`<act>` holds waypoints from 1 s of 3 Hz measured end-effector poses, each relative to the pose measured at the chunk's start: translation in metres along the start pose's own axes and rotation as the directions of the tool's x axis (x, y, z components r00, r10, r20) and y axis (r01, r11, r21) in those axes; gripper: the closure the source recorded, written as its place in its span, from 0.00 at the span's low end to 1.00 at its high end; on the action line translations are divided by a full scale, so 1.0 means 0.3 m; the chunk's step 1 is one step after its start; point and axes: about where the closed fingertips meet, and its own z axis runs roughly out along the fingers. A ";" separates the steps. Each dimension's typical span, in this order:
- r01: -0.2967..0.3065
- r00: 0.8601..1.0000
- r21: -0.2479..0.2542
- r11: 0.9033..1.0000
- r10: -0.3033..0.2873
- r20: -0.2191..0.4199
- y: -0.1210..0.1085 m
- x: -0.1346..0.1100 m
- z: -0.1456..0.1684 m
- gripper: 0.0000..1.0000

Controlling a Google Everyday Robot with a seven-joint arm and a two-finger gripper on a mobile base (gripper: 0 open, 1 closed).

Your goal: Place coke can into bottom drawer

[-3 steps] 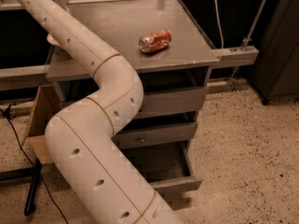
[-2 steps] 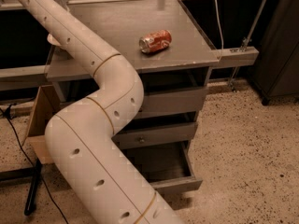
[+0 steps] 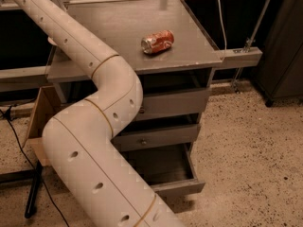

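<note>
The coke can (image 3: 157, 41), red with silver ends, lies on its side on the grey cabinet top (image 3: 118, 27), right of centre. The bottom drawer (image 3: 166, 166) is pulled open below, its dark inside showing and its front edge (image 3: 179, 187) toward me. My white arm (image 3: 90, 126) crosses the left of the view and runs up past the top left corner. The gripper is mostly hidden behind the arm at the upper left, to the left of and behind the can.
Two shallower grey drawers, upper (image 3: 174, 103) and lower (image 3: 156, 136), sit shut above the open one. A wooden panel (image 3: 37, 117) and a black cable (image 3: 16, 136) are at the left. A dark cabinet (image 3: 284, 41) stands at the right on speckled floor (image 3: 251, 155).
</note>
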 end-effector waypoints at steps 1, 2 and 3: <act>0.001 1.000 -0.005 1.000 -0.001 0.001 0.014 -0.021 0.014 0.00; 0.001 1.000 -0.005 1.000 -0.001 0.001 0.001 -0.018 -0.003 0.00; 0.003 1.000 -0.009 1.000 -0.003 0.002 0.015 -0.038 0.009 0.00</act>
